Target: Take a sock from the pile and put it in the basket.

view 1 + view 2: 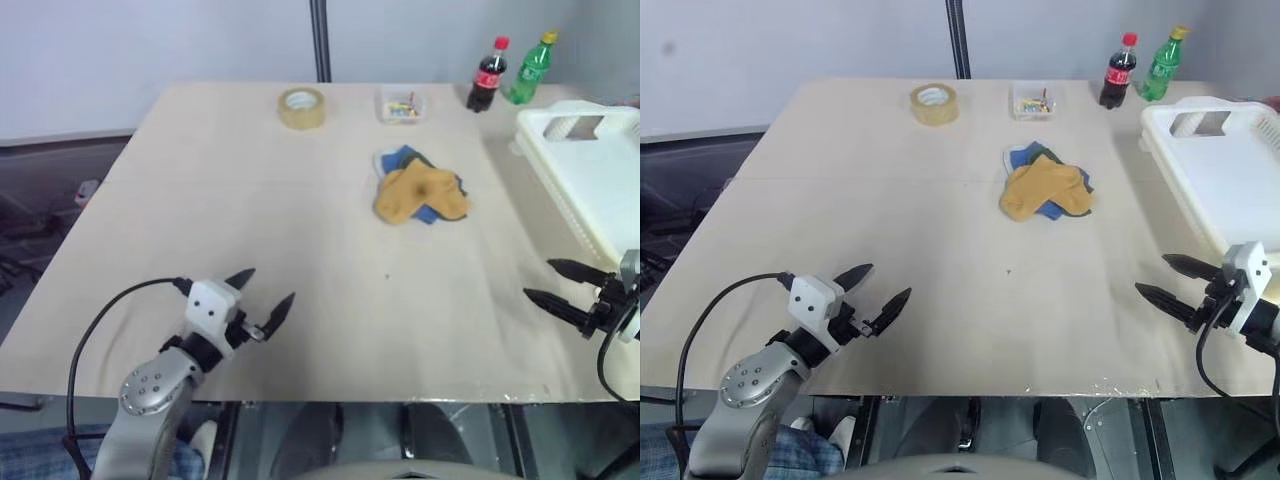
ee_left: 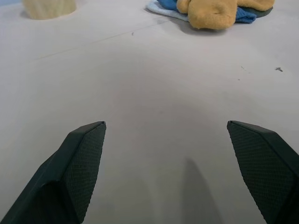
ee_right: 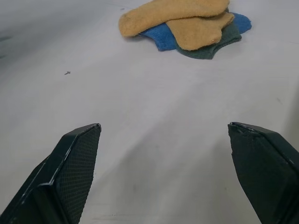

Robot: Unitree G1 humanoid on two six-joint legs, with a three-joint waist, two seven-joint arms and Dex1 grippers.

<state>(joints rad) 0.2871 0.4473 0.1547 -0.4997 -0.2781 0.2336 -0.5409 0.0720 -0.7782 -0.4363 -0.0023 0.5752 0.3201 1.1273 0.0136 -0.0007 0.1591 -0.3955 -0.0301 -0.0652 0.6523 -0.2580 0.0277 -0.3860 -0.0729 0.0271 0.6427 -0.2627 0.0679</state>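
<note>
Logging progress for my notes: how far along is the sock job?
Nothing looks done: the pile sits untouched mid-table and the basket looks empty. Nothing is in hand: the left tool and right tool hover open near the table's front edge. Left: grasp a sock and drop it in.

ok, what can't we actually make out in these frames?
- Basket: its right side runs off the edge of both eye views, so part of its inside is unseen.
- Pile: mustard socks on top cover the blue and dark ones; count unclear.
- Small clear box: contents too small to identify.
- Bottles: labels too small to read.
</note>
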